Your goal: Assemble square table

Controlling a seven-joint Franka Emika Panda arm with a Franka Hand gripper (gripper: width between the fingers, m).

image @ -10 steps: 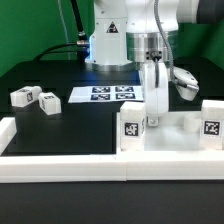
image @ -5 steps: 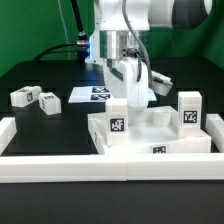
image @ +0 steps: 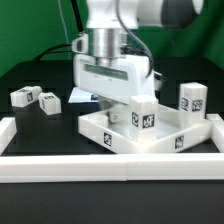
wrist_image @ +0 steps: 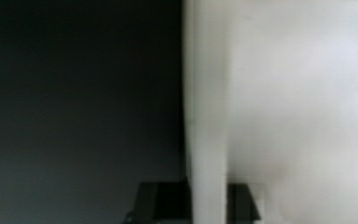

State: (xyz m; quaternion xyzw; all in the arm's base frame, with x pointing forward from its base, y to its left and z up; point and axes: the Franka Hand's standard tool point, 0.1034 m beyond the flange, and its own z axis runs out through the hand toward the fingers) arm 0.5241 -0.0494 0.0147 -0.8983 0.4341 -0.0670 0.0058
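— What do we see first, going by size?
— The black table (image: 45, 130) fills the scene. Along its near edge runs the long low border wall (image: 95, 168), which turns a corner at the exterior view's left.
— And the arm?
— We see the arm (image: 118, 15) reach down from the top middle. Its broad white hand sits just above the far side of the square panel (image: 140, 142).
— Where does that panel lie?
— Just behind the border wall, toward the exterior view's right, and turned at an angle to the wall. We make out tags on the side faces that look our way.
— Anything behind it?
— A strip of the marker board (image: 76, 97) shows beside the hand, on the exterior view's left. The rest of it is covered.
— The legs?
— Two upright legs (image: 143, 113) stand on the panel, each with a tag facing us. One is nearer the middle of the picture and the other is at the exterior view's right. We cannot tell how firmly they are seated. Two loose legs (image: 22, 97) lie side by side on the table at the exterior view's left, well apart from the panel.
— And the gripper (image: 112, 104)?
— It is clamped on the panel. In the wrist view we see its dark fingers (wrist_image: 160, 202) pressed against either side of the panel's white edge.
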